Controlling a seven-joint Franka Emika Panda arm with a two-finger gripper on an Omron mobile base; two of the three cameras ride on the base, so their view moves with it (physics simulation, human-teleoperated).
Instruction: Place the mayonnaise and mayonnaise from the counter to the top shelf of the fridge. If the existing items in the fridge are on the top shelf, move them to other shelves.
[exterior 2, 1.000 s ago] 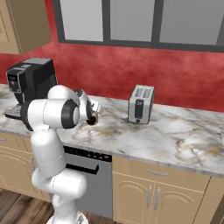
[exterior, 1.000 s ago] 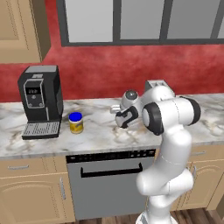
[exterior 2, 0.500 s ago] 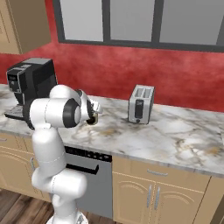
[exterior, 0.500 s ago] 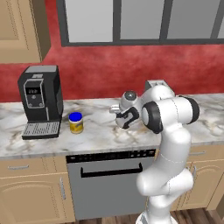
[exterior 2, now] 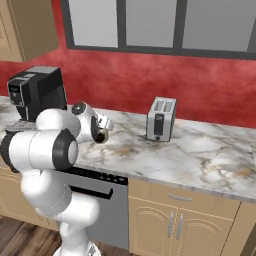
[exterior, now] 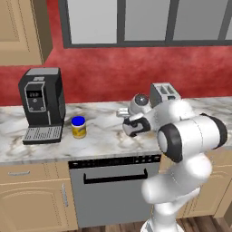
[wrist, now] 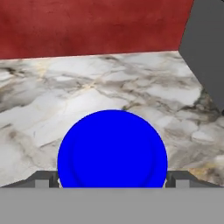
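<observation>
Two jars matter here, and one of them sits right under the hand: in the hand view its blue lid (wrist: 112, 148) fills the lower middle of the frame, with the gripper (wrist: 112, 178) straddling it, one fingertip (wrist: 43, 178) at the lid's left edge and the other at its right. The tips look to be touching or nearly touching the lid's sides, but from these pictures I cannot tell whether the hand is clamped on the jar or merely closing around it. In the left base view the hand sits at centre frame, low over the counter (exterior: 104, 140), and the jar itself is hidden behind the wrist.

My guess is that this jar handles easily: small, squat, rigid, light enough for two fingers. The risk I see is slipperiness, since a smooth round side gives flat pads only a thin line of contact, and a lid grip could let it swing. Taking it across the widest part, squarely centred, seems the safest hold.

Further left on the counter, at left of centre in the left base view, the second jar (exterior: 79, 127) stands upright just beside the coffee machine (exterior: 41, 105), apart from the arm. Beyond the hand, a toaster (exterior 2: 160, 119) stands against the red wall (exterior 2: 150, 75), at centre of the right base view. No fridge is visible from here, so both jars have a drive ahead of them.
</observation>
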